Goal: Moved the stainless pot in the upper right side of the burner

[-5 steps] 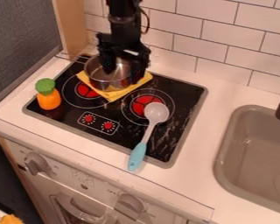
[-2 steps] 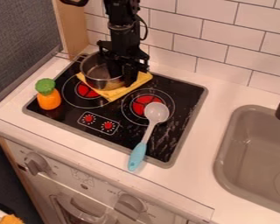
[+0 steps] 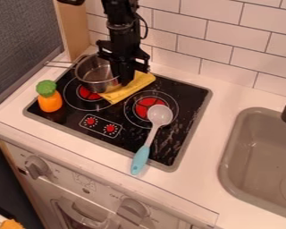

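The black gripper (image 3: 123, 77) hangs at the right side of the stainless pot (image 3: 96, 79), right against its rim, and covers part of that side. Upright, the pot stands at the back left of the black stove (image 3: 190, 96), over the upper part of the left burner (image 3: 89, 93). Its wire handle points left, past the stove's edge. A folded yellow cloth (image 3: 128, 91) lies to the right of the pot, partly under the gripper.
A blue-handled spoon (image 3: 140, 157) lies across the right burner and the stove's front edge. An orange toy carrot with a green top (image 3: 50, 102) stands at the stove's left. A tiled wall rises behind; the sink (image 3: 262, 154) is at the right.
The pot has shifted left, partly off the yellow cloth, and its handle has come into sight at the left. The gripper has moved slightly left along with it.
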You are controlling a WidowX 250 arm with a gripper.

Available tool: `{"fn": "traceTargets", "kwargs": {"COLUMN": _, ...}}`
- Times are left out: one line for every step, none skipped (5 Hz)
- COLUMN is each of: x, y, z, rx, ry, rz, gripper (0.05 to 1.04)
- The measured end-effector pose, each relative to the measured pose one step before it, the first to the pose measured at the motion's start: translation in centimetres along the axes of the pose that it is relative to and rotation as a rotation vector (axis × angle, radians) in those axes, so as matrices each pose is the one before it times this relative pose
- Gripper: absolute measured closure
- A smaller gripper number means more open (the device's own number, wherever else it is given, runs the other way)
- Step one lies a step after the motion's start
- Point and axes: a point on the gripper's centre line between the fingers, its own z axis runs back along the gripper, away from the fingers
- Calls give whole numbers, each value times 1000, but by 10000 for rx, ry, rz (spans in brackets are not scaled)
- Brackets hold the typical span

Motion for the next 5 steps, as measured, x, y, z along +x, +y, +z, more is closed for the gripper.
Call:
{"fn": "traceTargets", "kwargs": {"x": -391, "y": -1561, "z": 955, "rx": 7, "ry": -82, "rz": -555, "gripper": 1000}}
{"fn": "traceTargets", "kwargs": {"x": 584, "y": -5258, "z": 2133, "rx": -23, "ry": -313, "rz": -1446, "gripper": 1000}}
{"fn": "traceTargets", "kwargs": {"x": 1377, "y": -4865, "z": 865, "rx": 19, "ry": 1, "rz": -1370, "gripper": 1000}}
{"fn": "traceTargets", "kwargs": {"x": 2207, "y": -1218, "z": 1556, "rx": 296, "ry": -368, "rz": -441, "gripper": 1000}}
{"fn": "traceTargets", "kwargs": {"x": 719, "y": -1203, "z": -2883, "rx": -15, "ry": 532, "rz": -400, "gripper": 1000}}
